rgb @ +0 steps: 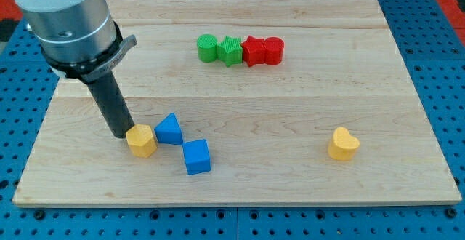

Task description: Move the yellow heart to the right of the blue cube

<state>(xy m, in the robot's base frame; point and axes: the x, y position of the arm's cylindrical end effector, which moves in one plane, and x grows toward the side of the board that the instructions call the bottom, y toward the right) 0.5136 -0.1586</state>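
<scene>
My tip (pixel 120 134) sits down on the worktop (pixel 290 102) at the view's lower left, touching or just beside the left edge of a yellow hexagonal block (pixel 142 140); can't tell for sure if there's contact. No end effector w/ jaws here, just a straight dark rod under a grey cylindrical arm body that comes in from the view's top left, so nothing opens or shuts and nothing is held. Right of the yellow hexagonal block, just beside it, is a blue triangular block (pixel 169 129). Below & to the right of that, touching it at the corner, lies the blue cube (pixel 197 156). The yellow heart (pixel 343 143) is well apart from all of these, over toward the view's right at approx the same height as the blue cube, so already on the cube's right side w/ bare wood between them. Near the view's top centre is a tight row of four blocks touching side by side: a green round block (pixel 207 48), a green star-like block (pixel 231 49), then a red block (pixel 254 51) and a red round block (pixel 273 50); exact shape of the third is hard to make out. Worktop is a light wooden board on a blue perforated base.
</scene>
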